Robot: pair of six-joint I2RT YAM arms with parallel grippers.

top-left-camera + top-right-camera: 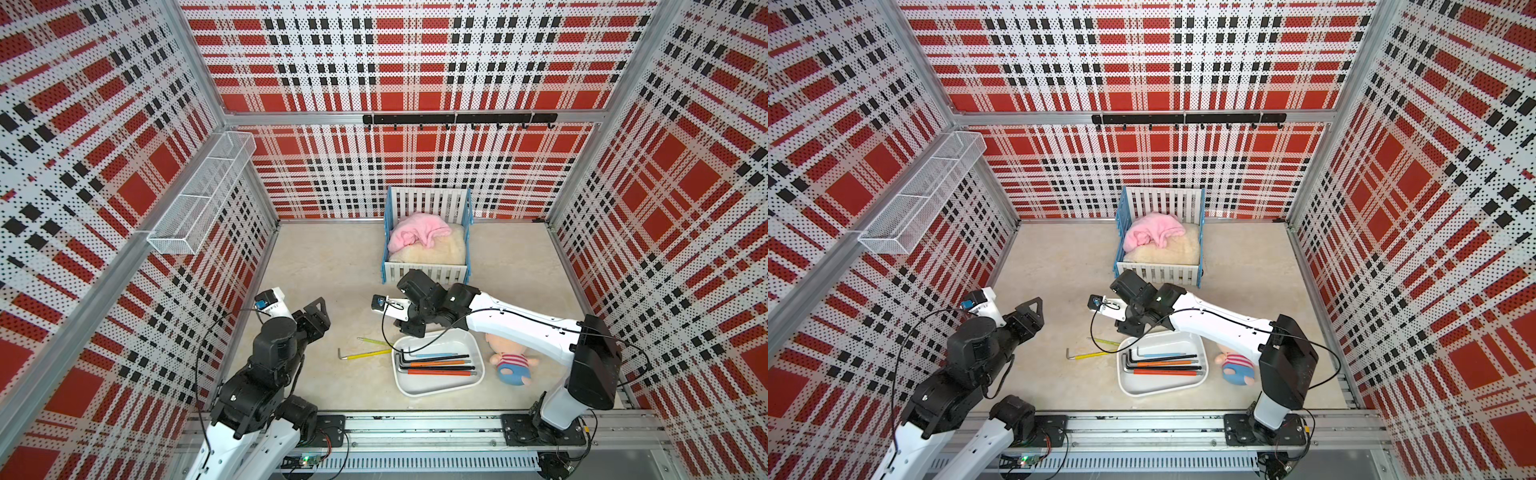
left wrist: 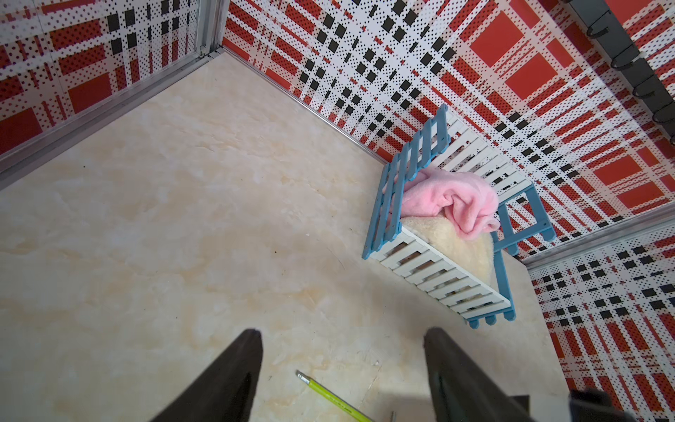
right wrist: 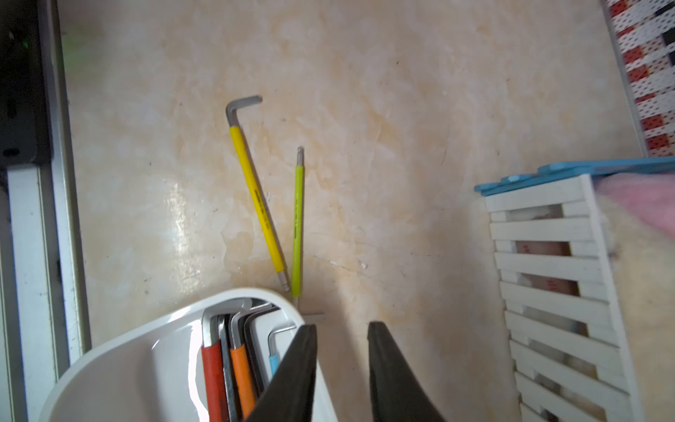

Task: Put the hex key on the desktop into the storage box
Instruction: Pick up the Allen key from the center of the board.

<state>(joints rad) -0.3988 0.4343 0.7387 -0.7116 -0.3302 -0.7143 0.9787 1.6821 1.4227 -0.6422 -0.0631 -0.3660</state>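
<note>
Plaid panels of red, black and white wall in a beige marbled table point(image 1: 324, 257). Toward its front sits the white storage box point(image 1: 432, 384), with red, orange, blue and black hex keys point(image 1: 436, 363) lying side by side in it.

Two more keys lie on the table just left of the box. The yellow hex key point(image 3: 255, 193) has its bent end pointing away from the box. The thinner green hex key point(image 3: 297, 223) lies beside it, and the two nearly meet at the box's rim, forming a narrow V. In both top views they sit between the two arms.

The right jaws hang over the box's far left corner, one over the rim and one over bare table. They stand a narrow gap apart and hold nothing. The left jaws hover over open table well left of the keys, spread wide and empty.

A blue-and-white crib point(image 1: 428, 274) with a pink cloth point(image 1: 417, 232) stands behind, and a plush doll point(image 1: 513, 365) lies right of the box.
</note>
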